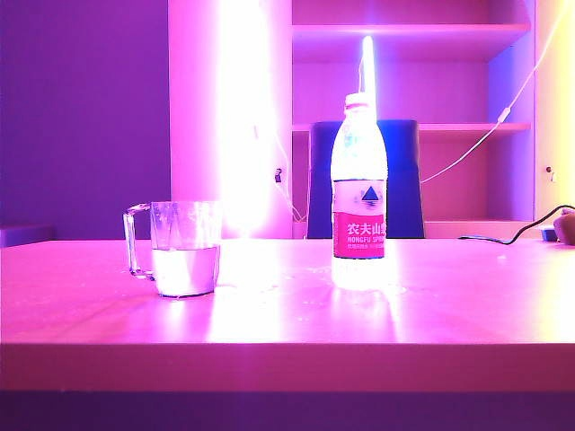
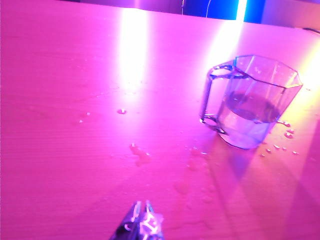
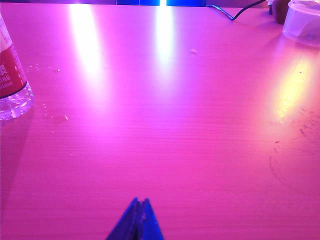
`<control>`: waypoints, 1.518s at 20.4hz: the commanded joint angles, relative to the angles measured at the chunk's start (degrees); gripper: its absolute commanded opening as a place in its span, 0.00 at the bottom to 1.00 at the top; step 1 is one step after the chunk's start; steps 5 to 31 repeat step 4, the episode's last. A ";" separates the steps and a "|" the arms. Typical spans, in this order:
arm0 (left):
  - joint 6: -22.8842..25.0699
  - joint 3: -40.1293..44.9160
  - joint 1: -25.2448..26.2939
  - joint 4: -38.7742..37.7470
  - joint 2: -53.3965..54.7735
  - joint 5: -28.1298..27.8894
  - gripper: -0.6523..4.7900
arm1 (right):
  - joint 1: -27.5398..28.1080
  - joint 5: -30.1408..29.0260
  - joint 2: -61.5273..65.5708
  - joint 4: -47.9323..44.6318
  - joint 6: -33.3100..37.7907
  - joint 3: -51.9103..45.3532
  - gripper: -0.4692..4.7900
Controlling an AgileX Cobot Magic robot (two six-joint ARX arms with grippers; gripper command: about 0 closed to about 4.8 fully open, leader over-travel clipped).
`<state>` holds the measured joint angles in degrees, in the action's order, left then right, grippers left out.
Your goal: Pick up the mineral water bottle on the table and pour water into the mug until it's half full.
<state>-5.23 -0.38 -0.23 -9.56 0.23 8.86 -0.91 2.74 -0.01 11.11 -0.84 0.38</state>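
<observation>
The mineral water bottle (image 1: 359, 197) stands upright with its white cap on, right of the table's middle, and nothing is holding it. To its left sits the clear faceted mug (image 1: 184, 251), handle to the left, with water (image 1: 185, 270) filling about its lower half. Neither arm shows in the exterior view. My left gripper (image 2: 142, 204) is shut and empty, hovering over bare table well short of the mug (image 2: 252, 105). Also shut and empty, my right gripper (image 3: 140, 200) hangs over bare table, with the bottle's base and red label (image 3: 10, 75) off to one side, far from its tips.
Water drops (image 2: 140, 152) lie on the tabletop around the mug. A dark cable (image 1: 503, 238) and a small dark object (image 1: 564, 224) lie at the table's far right. A clear container (image 3: 302, 22) stands near that corner. A blue chair (image 1: 404, 180) stands behind the table.
</observation>
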 commanded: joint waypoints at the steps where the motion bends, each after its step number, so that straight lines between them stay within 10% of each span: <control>1: -0.13 -0.15 0.00 0.17 -0.07 0.33 0.11 | 0.02 0.07 -0.11 -0.63 0.22 -0.26 0.12; 31: -0.13 -0.15 0.00 0.20 -0.07 0.33 0.11 | 0.02 0.07 -0.11 -0.63 0.22 -0.26 0.12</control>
